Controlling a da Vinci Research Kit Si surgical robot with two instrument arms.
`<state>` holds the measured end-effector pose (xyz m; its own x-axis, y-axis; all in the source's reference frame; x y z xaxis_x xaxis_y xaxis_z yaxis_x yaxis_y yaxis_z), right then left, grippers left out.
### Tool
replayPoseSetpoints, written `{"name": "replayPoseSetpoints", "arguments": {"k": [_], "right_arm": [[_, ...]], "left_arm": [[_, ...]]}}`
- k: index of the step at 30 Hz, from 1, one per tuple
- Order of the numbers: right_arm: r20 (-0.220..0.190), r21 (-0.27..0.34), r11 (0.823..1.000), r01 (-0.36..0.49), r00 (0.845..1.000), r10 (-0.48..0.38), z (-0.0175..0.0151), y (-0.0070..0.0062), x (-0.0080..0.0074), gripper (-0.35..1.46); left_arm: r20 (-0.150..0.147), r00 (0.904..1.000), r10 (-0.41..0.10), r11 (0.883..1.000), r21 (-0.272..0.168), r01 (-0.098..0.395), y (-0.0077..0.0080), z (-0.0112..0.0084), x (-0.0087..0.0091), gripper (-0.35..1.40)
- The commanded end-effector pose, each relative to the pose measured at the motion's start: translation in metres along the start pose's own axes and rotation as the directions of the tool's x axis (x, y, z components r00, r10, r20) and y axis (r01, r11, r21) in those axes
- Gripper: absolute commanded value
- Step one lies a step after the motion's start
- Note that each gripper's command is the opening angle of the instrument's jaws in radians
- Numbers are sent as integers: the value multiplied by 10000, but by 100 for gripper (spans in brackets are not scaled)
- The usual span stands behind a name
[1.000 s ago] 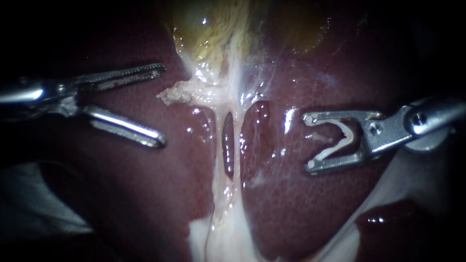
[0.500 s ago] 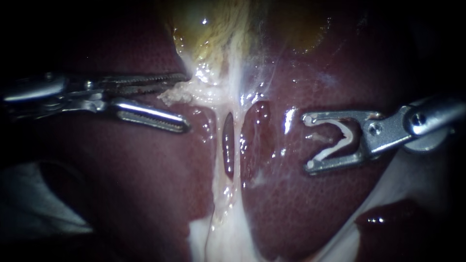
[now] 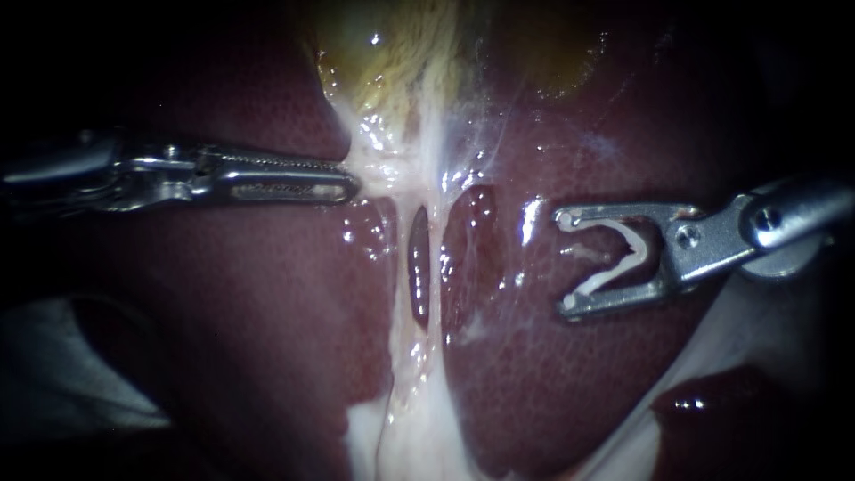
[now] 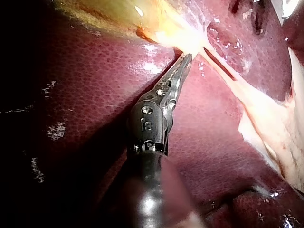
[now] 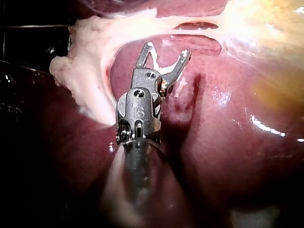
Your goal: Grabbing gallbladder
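The yellowish gallbladder (image 3: 383,62) lies at the top of the endoscope view, narrowing into pale, wet tissue (image 3: 392,165). My left instrument (image 3: 352,187) comes in level from the left, its jaws shut on the pale flap at the gallbladder's lower end. In the left wrist view its jaws (image 4: 186,58) lie together, tips in that pale tissue beside the gallbladder (image 4: 118,12). My right instrument (image 3: 566,262) hangs over the liver (image 3: 267,312) to the right, jaws open, a white V-shaped clip (image 3: 623,258) seated inside them. They touch no tissue (image 5: 167,50).
Two pale strands (image 3: 436,267) run down from the gallbladder's neck with a dark red gap (image 3: 419,276) between them. They widen into white tissue (image 3: 419,436) at the bottom. Dark liver lobes lie on both sides. Grey cloth (image 3: 71,374) shows at lower left.
My left instrument has moved right to the pale flap and its jaws have gone from wide open to shut on it. The right instrument has not moved.
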<state>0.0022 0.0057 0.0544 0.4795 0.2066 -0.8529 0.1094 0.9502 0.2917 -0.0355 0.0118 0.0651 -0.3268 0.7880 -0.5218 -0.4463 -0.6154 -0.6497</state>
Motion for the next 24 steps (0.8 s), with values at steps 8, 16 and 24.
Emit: {"name": "replayPoseSetpoints", "arguments": {"k": [8, 16, 24], "right_arm": [[-1, 2, 10000, 1, 10000, -1, -1, 0, 0, 50], [-3, 6, 10000, 4, 10000, -4, -1, 0, -1, 50], [-3, 7, 10000, 5, 10000, -5, -1, -1, -1, 49]], "left_arm": [[279, 9984, -493, 9971, -561, 508, 18, -38, 32, -35], [-215, 9968, -771, 9959, -493, 760, 6, -87, 70, -35], [-253, 9966, -781, 9960, -465, 768, 4, -89, 68, -35]]}}
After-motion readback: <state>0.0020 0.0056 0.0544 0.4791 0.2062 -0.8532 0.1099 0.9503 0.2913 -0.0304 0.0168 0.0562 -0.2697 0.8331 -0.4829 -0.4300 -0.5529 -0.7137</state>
